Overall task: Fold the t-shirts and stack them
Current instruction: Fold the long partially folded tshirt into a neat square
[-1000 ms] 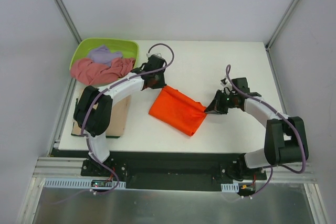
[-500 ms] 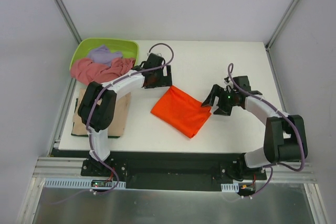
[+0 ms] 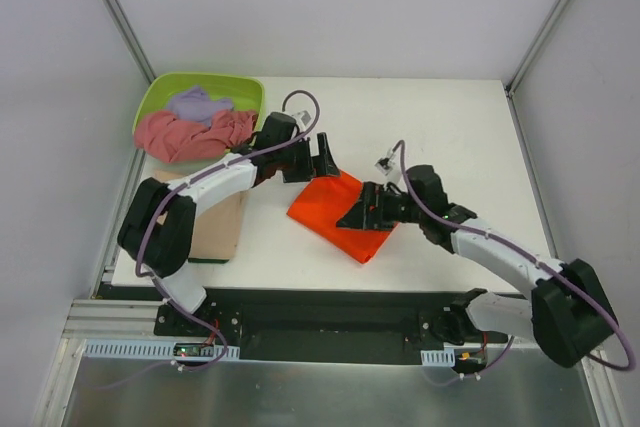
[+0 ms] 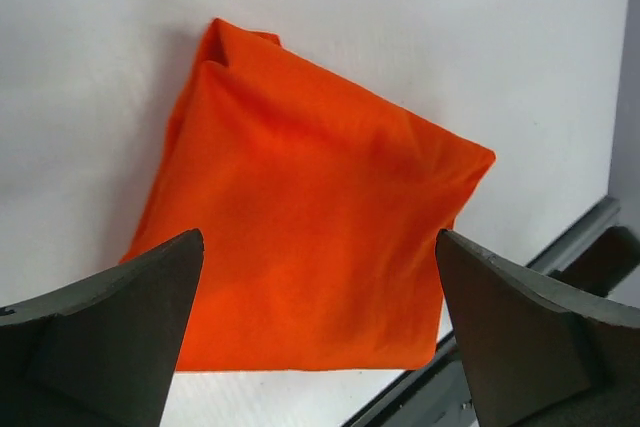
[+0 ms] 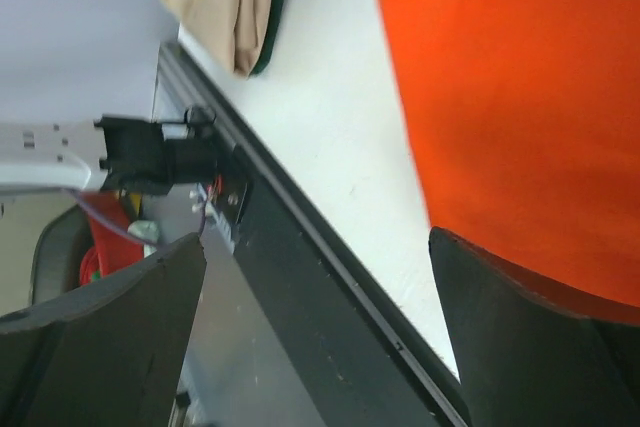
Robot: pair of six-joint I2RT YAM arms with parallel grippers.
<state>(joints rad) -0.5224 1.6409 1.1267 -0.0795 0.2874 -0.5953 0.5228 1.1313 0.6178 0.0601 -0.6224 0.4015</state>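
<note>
1. At the middle of the white surface [image 3: 440, 137] lies the bright orange folded cloth t-shirt [image 3: 335, 215].
2. The left gripper [image 3: 318, 162] hangs over its far corner, jaws spread wide, empty.
3. The right gripper [image 3: 358, 209] sits over its right edge, equally agape, holding nothing.

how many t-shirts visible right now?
5: orange shirt folded, middle of the table; tan shirt folded at its left edge, partly under the left arm; dark green shirt folded under the tan one; pink shirt and lavender shirt bunched in the green tub. More could be buried under those two.
</note>
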